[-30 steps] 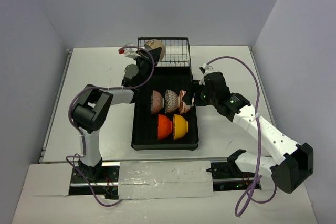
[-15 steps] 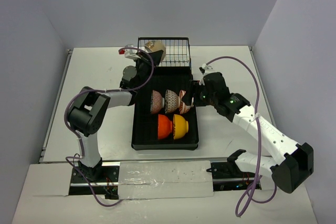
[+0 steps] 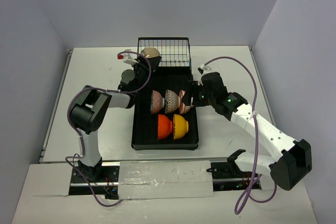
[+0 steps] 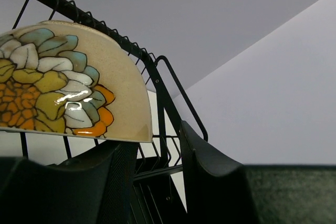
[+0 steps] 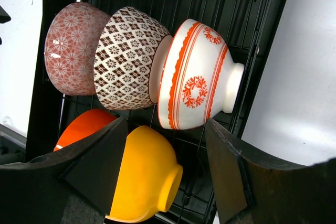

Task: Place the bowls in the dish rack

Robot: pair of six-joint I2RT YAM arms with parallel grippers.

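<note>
Beige bowl (image 3: 151,52) sits at the wire basket's (image 3: 173,45) corner
My left gripper (image 4: 155,141) gapes empty just beside it; my right gripper (image 5: 163,129) hangs spread, holding nothing, over five bowls (image 3: 171,101) in the rack tray (image 3: 139,132).

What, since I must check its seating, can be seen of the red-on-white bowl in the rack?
The red-on-white bowl is glossy and looks ceramic: white, with red-orange scalloped bands below the rim, wreath motifs on the wall and a plain white foot. It lies on its side in the dish rack, foot toward the rack's right edge, rim against the brown diamond-patterned bowl, last in a row of three. The open right gripper hovers near, its fingers seemingly clear of it.
</note>
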